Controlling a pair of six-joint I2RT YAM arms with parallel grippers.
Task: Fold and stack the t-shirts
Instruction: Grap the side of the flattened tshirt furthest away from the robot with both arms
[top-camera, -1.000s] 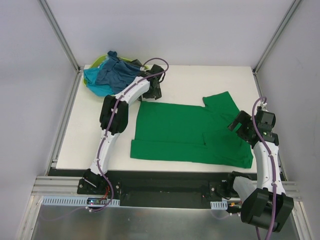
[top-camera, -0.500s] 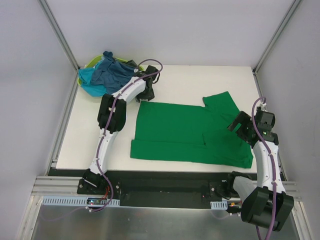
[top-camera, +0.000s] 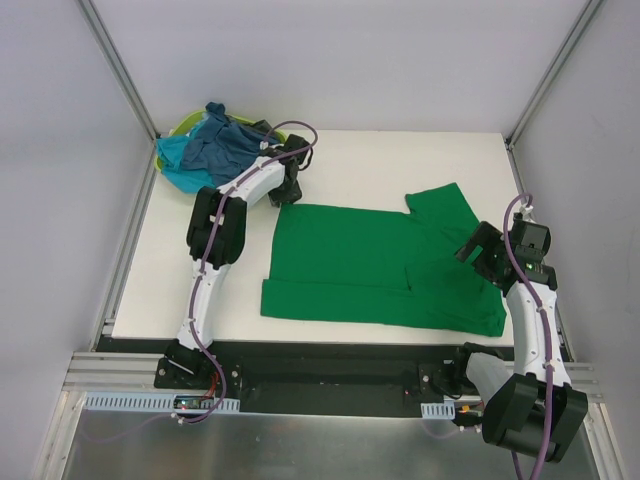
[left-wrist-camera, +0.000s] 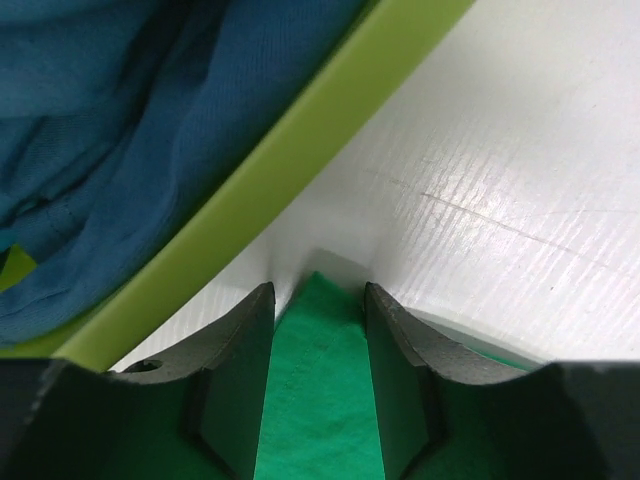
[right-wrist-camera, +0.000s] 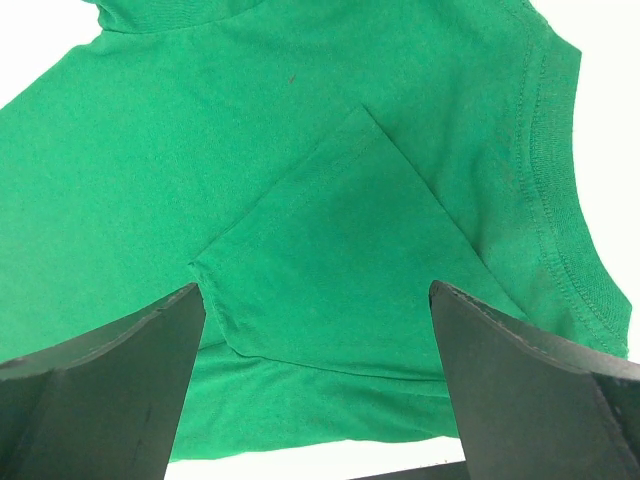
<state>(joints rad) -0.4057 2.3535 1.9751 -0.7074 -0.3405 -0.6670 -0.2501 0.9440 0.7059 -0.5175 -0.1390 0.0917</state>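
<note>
No readable text, label, brand or number shows anywhere.

A plain bright green t-shirt (top-camera: 360, 265) is seen on the white desk (top-camera: 400, 160). A dusty blue t-shirt, a turquoise t-shirt and a dark grey t-shirt are held in a lime-green basket (left-wrist-camera: 300, 150).

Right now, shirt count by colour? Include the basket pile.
Green t-shirt: 1, spread on the table
Dusty blue t-shirt: 1, in the basket
Turquoise t-shirt: 1, in the basket
Dark grey t-shirt: 1, in the basket
Total: 4 visible; the pile may hide more.
</note>
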